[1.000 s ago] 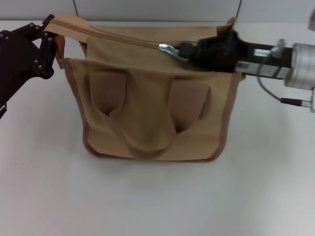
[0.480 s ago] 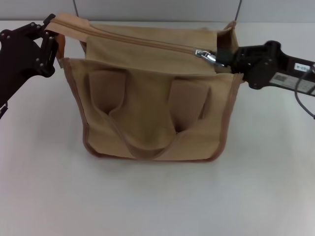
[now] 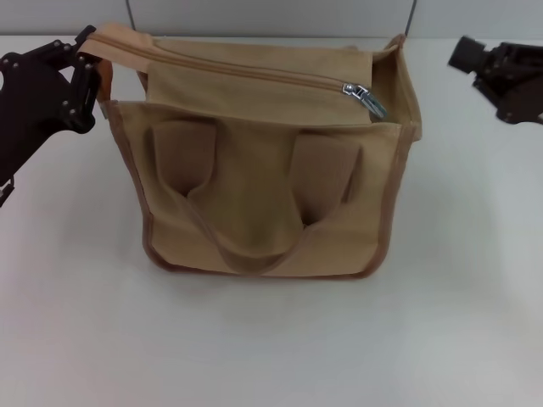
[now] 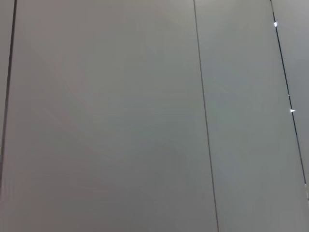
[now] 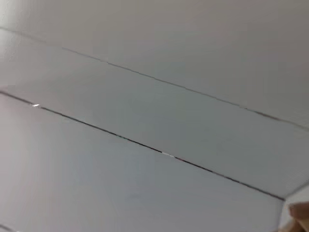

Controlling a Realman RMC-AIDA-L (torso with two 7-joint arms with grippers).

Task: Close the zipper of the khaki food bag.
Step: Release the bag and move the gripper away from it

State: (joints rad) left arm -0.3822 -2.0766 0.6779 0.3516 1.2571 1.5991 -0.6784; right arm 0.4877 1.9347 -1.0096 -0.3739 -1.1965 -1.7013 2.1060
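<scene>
The silver pull tab (image 3: 363,95) sits at the tan canvas bag's (image 3: 263,195) right end; right gripper (image 3: 501,72) hangs apart, empty; left gripper (image 3: 81,72) clamps the opposite corner.

Bag: I see the khaki food bag (image 3: 271,178) standing on the table (image 3: 271,339), my landmark.
Zipper: the zipper (image 3: 246,69) runs along the bag's top; pull tab (image 3: 365,96) near the bag's right end.
Left gripper (image 3: 85,59): touching the bag's upper left corner.
Right gripper (image 3: 475,55): right of the bag, apart from it.
</scene>
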